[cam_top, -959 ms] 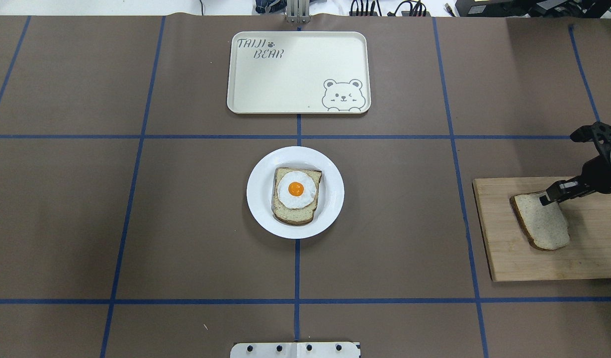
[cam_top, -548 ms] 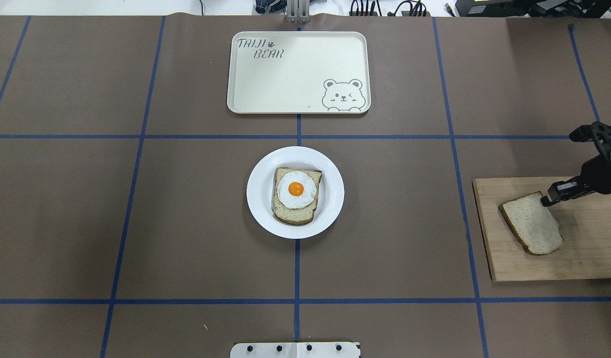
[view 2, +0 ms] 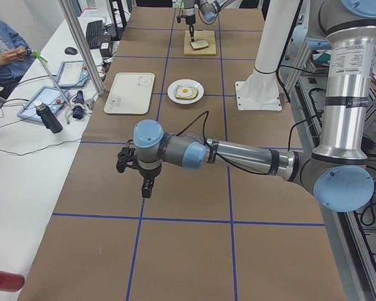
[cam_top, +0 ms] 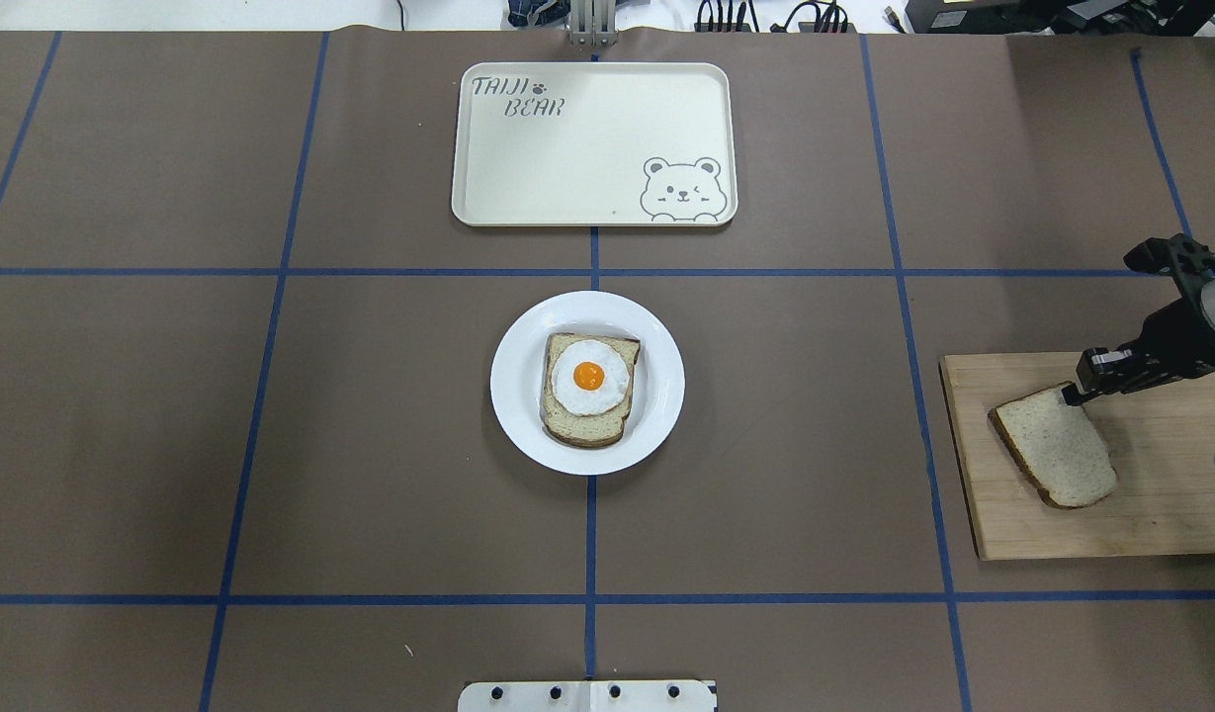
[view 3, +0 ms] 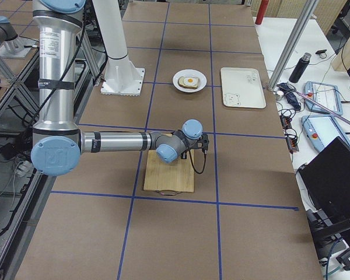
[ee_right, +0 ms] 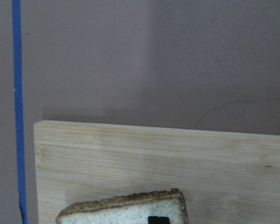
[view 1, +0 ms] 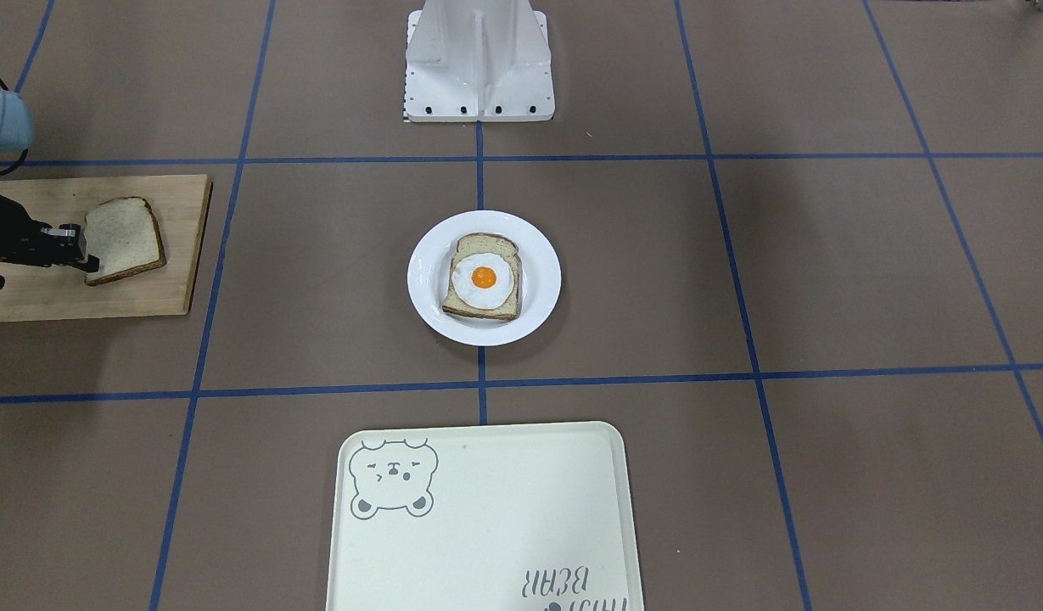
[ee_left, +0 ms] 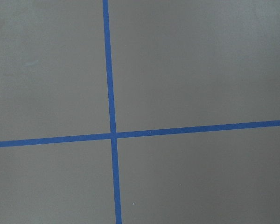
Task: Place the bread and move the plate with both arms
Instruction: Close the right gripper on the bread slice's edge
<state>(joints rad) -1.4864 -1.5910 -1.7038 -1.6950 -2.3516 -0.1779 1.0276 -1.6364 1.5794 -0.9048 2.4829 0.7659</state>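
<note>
The bread (cam_top: pixel 1054 447) is a bare slice lying on the wooden cutting board (cam_top: pixel 1151 519) at the table's right. My right gripper (cam_top: pixel 1075 392) is shut at its far corner; in the front-facing view the gripper (view 1: pixel 81 246) is at the bread's edge. The right wrist view shows the bread's crust (ee_right: pixel 126 207) low in frame, on the board (ee_right: pixel 154 158). The white plate (cam_top: pixel 513 396) sits mid-table and bears an egg-topped slice (cam_top: pixel 589 381). My left gripper (view 2: pixel 140 170) hangs over bare table far to the left; I cannot tell if it is open.
The cream bear tray (cam_top: pixel 594 143) lies beyond the plate at the far side of the table. The robot's white base (view 1: pixel 479 64) stands at the near edge. Blue tape lines (ee_left: pixel 111 135) cross the brown table cover.
My right gripper has shifted slightly left and away from the robot, and the slice has swung a little to the left on the board.
</note>
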